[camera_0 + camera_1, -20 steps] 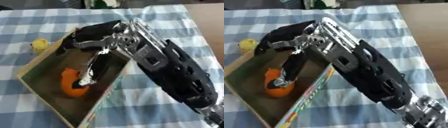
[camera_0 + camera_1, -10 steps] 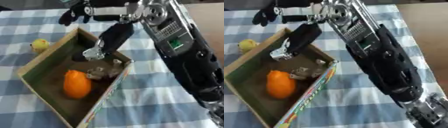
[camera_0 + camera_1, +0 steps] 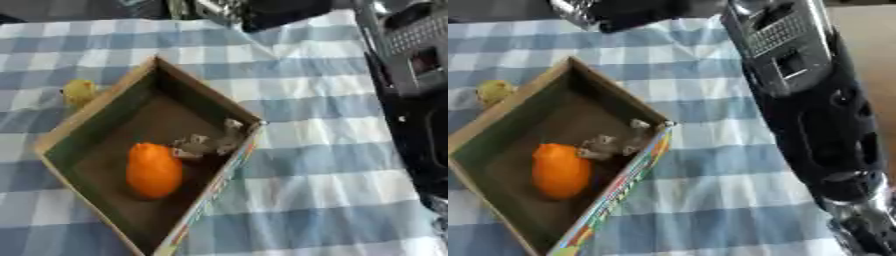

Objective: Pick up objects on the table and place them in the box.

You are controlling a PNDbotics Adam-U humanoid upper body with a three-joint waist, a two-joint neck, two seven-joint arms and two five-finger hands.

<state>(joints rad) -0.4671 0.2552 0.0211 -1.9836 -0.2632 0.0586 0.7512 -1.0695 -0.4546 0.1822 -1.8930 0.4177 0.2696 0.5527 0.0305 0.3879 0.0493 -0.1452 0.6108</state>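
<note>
While the cardboard box (image 3: 96, 117) sits askew on the blue-and-white checked tablecloth (image 3: 324, 165), the left eye view shows two things already lying inside it: an orange fruit (image 3: 153, 170) on the box floor toward the near corner, and just beside it, against the right-hand wall, a small crumpled grey-and-white object (image 3: 210, 142) whose nature cannot be made out. Outside the box, close by its left wall, a small yellow object (image 3: 79, 91) rests on the cloth, not yet collected. The robot's right arm (image 3: 420, 100) fills the right edge of this view as a dark mass, and at the top edge only a black and silver part of the right hand (image 3: 262, 12) shows, cropped by the frame, so whether its fingers are spread or curled, or carry anything, cannot be told. In the right eye view the same arm runs down the right side with its grey panelled forearm plain to see, and the hand again reaches the top edge above the far corner of the box, dark and cut off; nothing can be seen held in it. The left hand appears in neither view. Judged from this, the task looks partly done: two items are in the box, the yellow one on the cloth is left, and it lies on the box's far side from the right arm.
</note>
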